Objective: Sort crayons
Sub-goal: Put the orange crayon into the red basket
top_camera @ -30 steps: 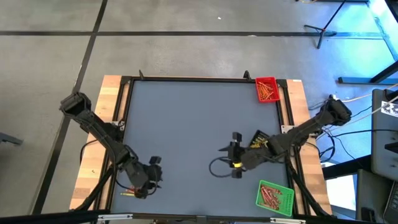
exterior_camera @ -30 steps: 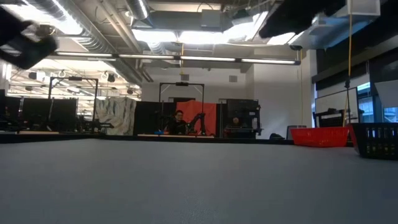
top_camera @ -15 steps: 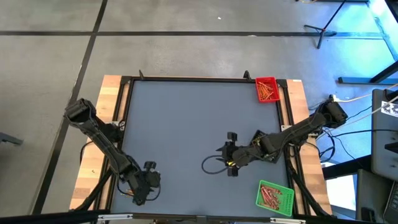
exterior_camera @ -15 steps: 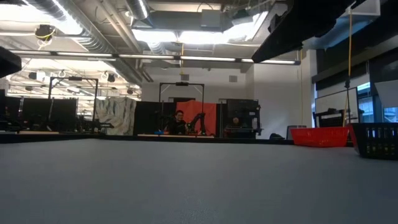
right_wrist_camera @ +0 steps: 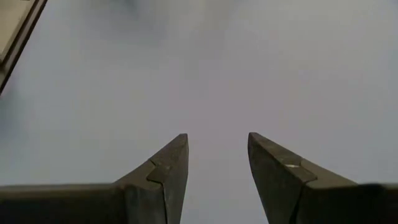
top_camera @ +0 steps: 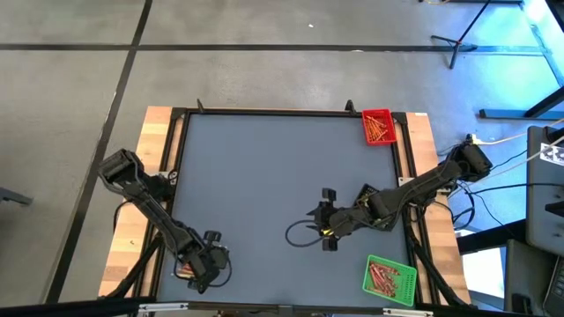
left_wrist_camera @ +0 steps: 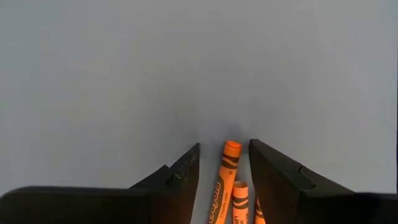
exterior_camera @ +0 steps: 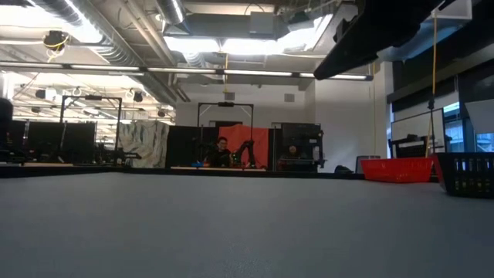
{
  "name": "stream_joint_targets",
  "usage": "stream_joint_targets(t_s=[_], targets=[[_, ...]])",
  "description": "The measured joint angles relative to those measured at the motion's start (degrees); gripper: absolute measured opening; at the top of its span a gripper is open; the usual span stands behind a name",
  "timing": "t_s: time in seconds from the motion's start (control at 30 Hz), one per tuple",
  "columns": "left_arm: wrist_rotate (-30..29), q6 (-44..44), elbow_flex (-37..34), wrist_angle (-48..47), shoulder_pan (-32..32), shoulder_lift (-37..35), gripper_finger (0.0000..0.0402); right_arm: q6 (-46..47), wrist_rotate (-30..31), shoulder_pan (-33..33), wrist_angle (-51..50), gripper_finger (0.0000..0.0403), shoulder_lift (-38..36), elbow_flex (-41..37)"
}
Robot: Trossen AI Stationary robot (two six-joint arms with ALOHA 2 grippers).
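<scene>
Left wrist view shows orange crayons [left_wrist_camera: 225, 180] lying between the left gripper [left_wrist_camera: 224, 163]'s parted fingers, not yet pinched. That arm has dropped to the table's near-left corner over the last second, so a pickup looks imminent. Right gripper [top_camera: 328, 219] hovers mid-table, spread and empty.

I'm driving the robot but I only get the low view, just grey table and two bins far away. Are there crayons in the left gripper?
Observer: Yes. The left wrist view shows orange crayons between the left gripper's fingers.
Operator: Where is that gripper?
Observer: From above, the left gripper is at the table's near left corner.
Operator: And the other one?
Observer: The right gripper is open with nothing between its fingers, over the middle of the grey table.
Operator: Any bin I can't see?
Observer: A green tray with crayons, near right.
</scene>
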Motion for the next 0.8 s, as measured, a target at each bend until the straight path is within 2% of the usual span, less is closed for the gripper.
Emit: stream_joint_targets(t_s=[0.1, 0.5, 0.7, 0.8], targets=[[0.02, 0.77, -0.04, -0.15, 0.39, 0.00, 0.0111, 0.07, 0.00, 0.00, 0.06, 0.0163, 0.00, 0.00], [0.25, 7.27, -0.15, -0.74, 0.43, 0.13, 0.0012, 0.11, 0.02, 0.00, 0.26, 0.0163, 1.40, 0.00], [-0.43, 10.40, -0.18, -1.07, 0.79, -0.38, 0.0007, 0.03, 0.02, 0.00, 0.11, 0.0163, 2.58, 0.00], [-2.75, 12.96, 1.93, -5.13, 0.95, -0.94, 0.0006, -0.02, 0.09, 0.00, 0.24, 0.0163, 2.54, 0.00]])
